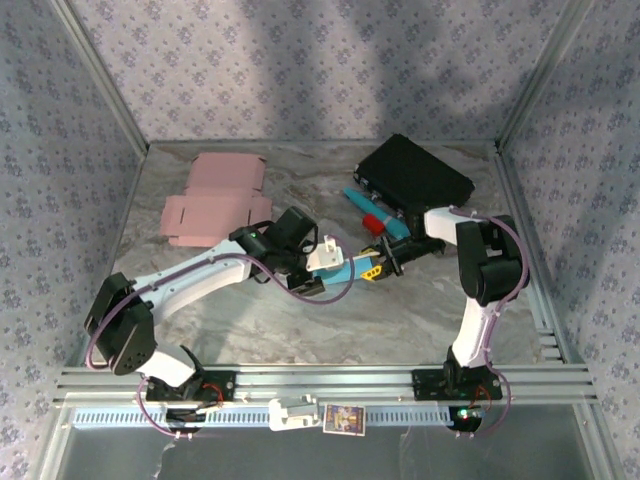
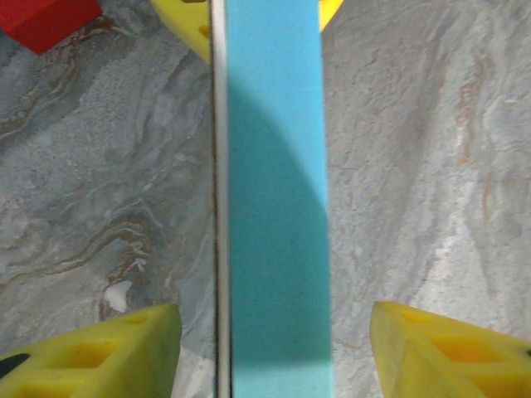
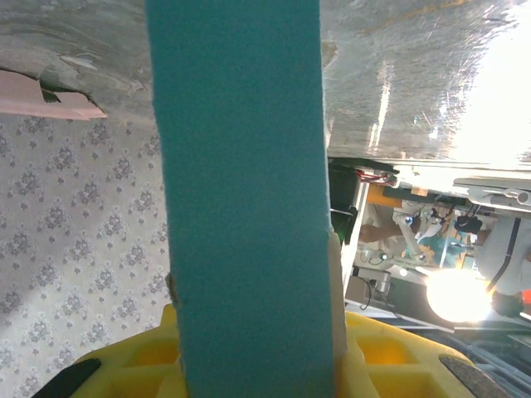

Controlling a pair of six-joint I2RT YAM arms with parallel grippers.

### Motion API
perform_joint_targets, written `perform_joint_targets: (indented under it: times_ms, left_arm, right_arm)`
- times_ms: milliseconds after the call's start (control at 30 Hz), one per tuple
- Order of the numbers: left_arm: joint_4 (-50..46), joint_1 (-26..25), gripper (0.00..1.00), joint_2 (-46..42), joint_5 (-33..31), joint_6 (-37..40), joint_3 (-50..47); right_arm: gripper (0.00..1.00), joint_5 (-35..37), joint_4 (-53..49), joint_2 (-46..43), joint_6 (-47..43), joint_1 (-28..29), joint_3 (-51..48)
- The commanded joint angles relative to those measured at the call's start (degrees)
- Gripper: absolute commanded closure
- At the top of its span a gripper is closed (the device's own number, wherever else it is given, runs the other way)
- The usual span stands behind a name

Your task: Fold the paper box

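While right jaws pinch the flat blue paper box (image 2: 278, 207) — white-edged — left jaws stand spread.

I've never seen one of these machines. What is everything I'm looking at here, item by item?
blue paper box: one, blue, mid-table, between both grippers
pink flat box: one, pink, unfolded, far left
black case: one, black, far right
blue strip: one, blue, in front of the black case
red block: one, red, by the blue strip
white part: one, white, on the near rail
card: one, purple picture, beside the white part
table: one, grey marble pattern
left gripper: one, yellow fingers, open either side of the blue paper box
right gripper: one, yellow fingers, shut on the box's other end
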Motion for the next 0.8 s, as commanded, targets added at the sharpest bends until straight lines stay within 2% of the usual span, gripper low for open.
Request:
perform_joint_targets:
  times_ms: [0, 100, 267, 500, 600, 767]
  left_arm:
    - [1.22, -0.6, 0.44, 1.83, -2.3, 2.36, 0.18]
    - [1.06, -0.56, 0.48, 2.97, -2.26, 2.65, 0.2]
    - [1.77, -0.56, 0.51, 2.97, -2.12, 2.39, -0.45]
    - [0.2, 0.36, 0.65, 4.6, 0.74, 0.62, 0.9]
    - [-0.16, 0.74, 0.67, 5.25, 1.16, 0.05, 1.25]
    - [-0.16, 1.7, 0.67, 5.18, 1.75, -1.3, 2.01]
  right_arm:
    - [0.71, 6.99, -2.6, 1.94, 0.35, 0.05, -0.51]
    - [0.7, 6.82, -1.87, 2.01, 0.92, -0.03, -1.13]
    - [0.65, 7.27, -1.25, 1.82, 1.57, -0.14, -1.7]
    - [0.48, 9.41, -0.5, 0.74, 1.5, -1.39, 0.05]
    - [0.43, 10.35, -0.57, -0.33, 1.9, -2.06, 1.17]
    - [0.4, 17.72, -4.21, -5.72, 0.48, -4.14, 5.29]
